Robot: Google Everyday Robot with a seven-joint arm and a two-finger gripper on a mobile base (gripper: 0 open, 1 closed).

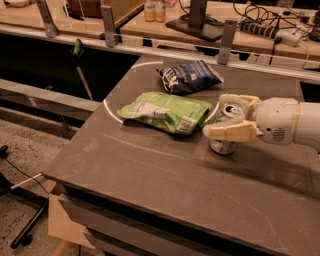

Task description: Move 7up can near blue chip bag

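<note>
The table (pixel 150 175) is a dark slab, and its near edge runs across the bottom of the view. Right of centre stands the can (pixel 223 145), upright, its pull-tab top facing up. The gripper (pixel 217 116) comes in from the right on a white arm (pixel 292 121). Its two tan fingers are closing around the can, one (pixel 232 132) lying across the near side and the other behind the can's top. Whether the can's base rests on the table or hangs just above it cannot be told.

Just left of the can lies the green bag (pixel 165 111), flat, its barcode corner pointing toward the gripper. The bag's right edge is very near the can and the fingertips, though contact cannot be made out. A thin white arc (pixel 111 114) curves around the bag's left end.

Behind the green bag, close to it, lies the blue bag (pixel 189 76), crumpled, white lettering on its left part. The can is near this bag but apart from it, with the far finger between them.

Beyond the table's far edge runs a rail with metal posts (pixel 227 35). Behind that is a wooden desk with two small bottles (pixel 154 10) and a power strip (pixel 260 27).
</note>
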